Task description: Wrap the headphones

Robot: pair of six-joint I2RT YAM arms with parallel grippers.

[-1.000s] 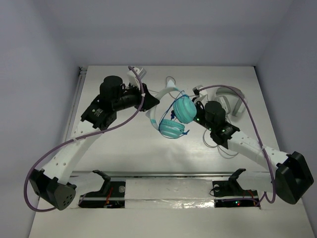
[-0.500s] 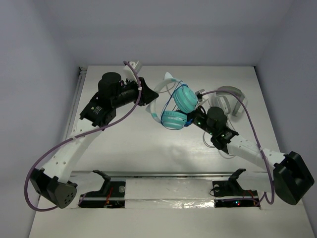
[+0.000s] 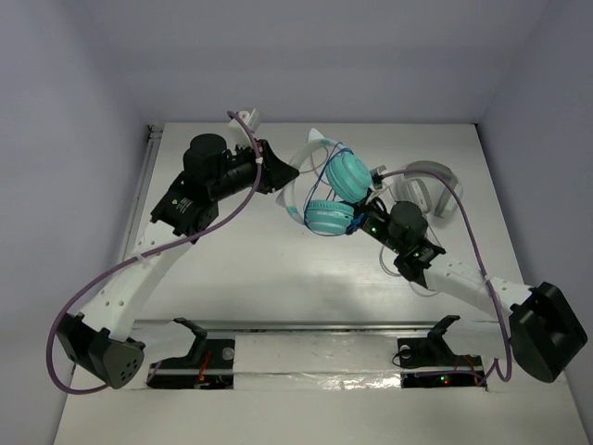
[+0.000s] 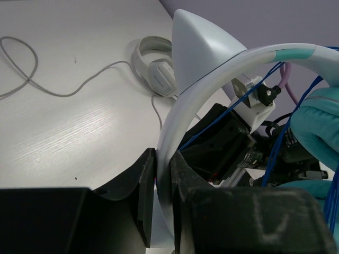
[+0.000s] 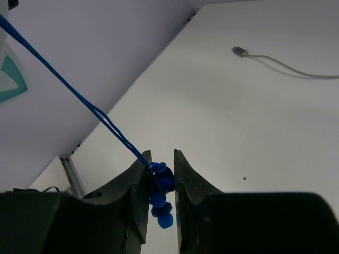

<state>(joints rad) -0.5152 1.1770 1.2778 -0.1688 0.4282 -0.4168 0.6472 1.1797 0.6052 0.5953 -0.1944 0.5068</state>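
The headphones have two teal ear cups point(image 3: 351, 175), a white headband point(image 3: 295, 182) and a thin dark blue cable point(image 3: 334, 163) looped around the cups. They are lifted off the table between the arms. My left gripper point(image 3: 278, 178) is shut on the white headband point(image 4: 175, 132), which arcs up out of its jaws. My right gripper point(image 3: 361, 221) sits just right of the lower cup point(image 3: 329, 219). It is shut on the blue cable's bunched plug end point(image 5: 160, 182), and the cable point(image 5: 69, 87) runs taut up and left from its jaws.
A second, grey-white pair of headphones point(image 3: 426, 193) lies at the back right with its pale cable point(image 3: 419, 278) trailing toward my right arm. It also shows in the left wrist view point(image 4: 156, 69). A pale cable plug point(image 5: 241, 52) lies on the table.
My left arm carried the headphones a little toward the back. The cups turned, and my right gripper barely moved, ending beside the lower cup.
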